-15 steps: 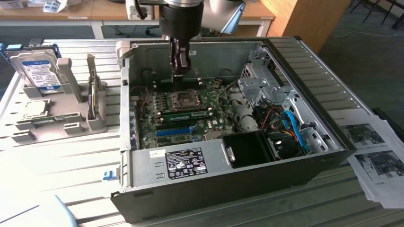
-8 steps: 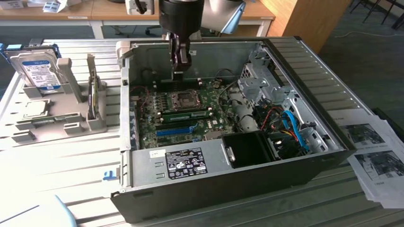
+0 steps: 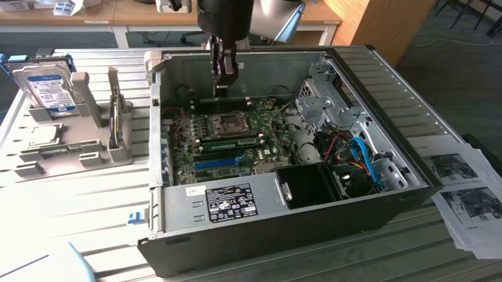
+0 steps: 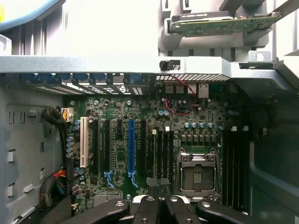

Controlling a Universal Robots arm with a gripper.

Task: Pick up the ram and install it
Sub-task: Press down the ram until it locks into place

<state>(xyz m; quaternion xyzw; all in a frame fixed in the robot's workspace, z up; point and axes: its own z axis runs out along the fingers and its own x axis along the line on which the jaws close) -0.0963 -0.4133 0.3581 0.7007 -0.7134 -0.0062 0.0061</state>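
Note:
The ram (image 3: 117, 122) is a thin green stick standing on edge in a grey holder (image 3: 79, 150), on the table at the exterior view's left of the open computer case (image 3: 259, 205). The wrist view shows an expansion card, a green board with a dark label, resting in the grey holder beyond the case wall. My gripper (image 3: 223, 88) hangs inside the case above the motherboard (image 3: 235, 138), well apart from the ram. Its black fingers (image 4: 148, 205) are shut with nothing between them. Below the gripper (image 4: 159, 184) lie dark memory slots (image 4: 159, 149) beside the processor socket (image 4: 196, 175).
The holder also carries a hard drive (image 3: 49, 88) and a square silver processor chip (image 3: 43, 135). A long blue slot (image 3: 216, 163) crosses the motherboard. Cables and a drive cage (image 3: 330, 100) fill the case's right side. Printed papers (image 3: 467, 194) lie on the table at the right.

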